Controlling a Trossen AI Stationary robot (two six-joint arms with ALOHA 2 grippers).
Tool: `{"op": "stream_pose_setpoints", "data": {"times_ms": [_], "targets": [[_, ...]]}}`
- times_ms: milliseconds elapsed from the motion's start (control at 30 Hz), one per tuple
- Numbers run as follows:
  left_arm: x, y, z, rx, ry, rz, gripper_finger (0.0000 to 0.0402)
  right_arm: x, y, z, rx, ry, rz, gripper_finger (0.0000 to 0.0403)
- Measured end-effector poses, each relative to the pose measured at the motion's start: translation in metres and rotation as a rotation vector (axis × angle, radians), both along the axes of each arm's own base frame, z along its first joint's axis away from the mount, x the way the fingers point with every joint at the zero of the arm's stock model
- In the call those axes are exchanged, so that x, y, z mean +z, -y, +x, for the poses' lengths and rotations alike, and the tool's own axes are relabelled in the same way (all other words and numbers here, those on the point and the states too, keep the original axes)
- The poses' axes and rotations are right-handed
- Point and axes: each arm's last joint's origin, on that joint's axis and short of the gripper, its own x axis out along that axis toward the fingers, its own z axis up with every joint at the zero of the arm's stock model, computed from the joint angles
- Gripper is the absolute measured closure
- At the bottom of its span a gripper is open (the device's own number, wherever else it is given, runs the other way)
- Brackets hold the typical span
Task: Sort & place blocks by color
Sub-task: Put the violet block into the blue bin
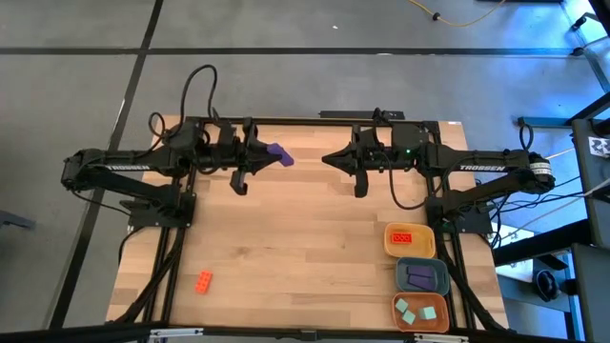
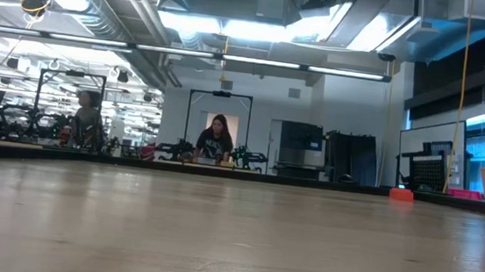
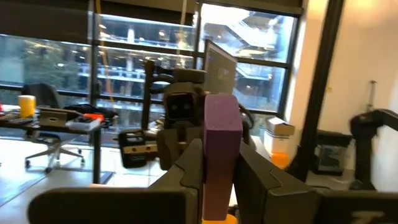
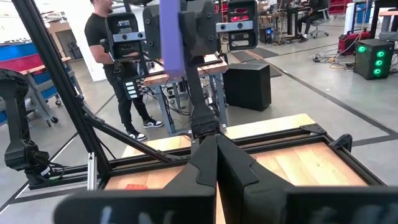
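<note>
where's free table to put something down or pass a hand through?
The table is bare across the middle, between the orange-red block near the front left and the three trays: yellow, blue-grey, orange. The front right corner is crowded. Up at the back, the left hand holds a purple block, facing the shut right hand.
</note>
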Motion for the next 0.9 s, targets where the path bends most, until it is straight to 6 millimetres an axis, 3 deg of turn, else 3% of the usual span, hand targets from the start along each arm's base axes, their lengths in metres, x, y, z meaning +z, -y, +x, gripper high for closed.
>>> {"op": "stream_pose_setpoints", "data": {"times_ms": [600,900], "targets": [[-0.011,-0.003,0.002,0.043,-0.117,0.010,0.0356,0.001,-0.002,0.000,0.058,0.015,-0.007,0.0402],[-0.012,-0.003,0.002,0.015,-0.129,0.017,0.0356,0.001,-0.002,0.000,0.058,0.015,-0.008,0.0380]]}}
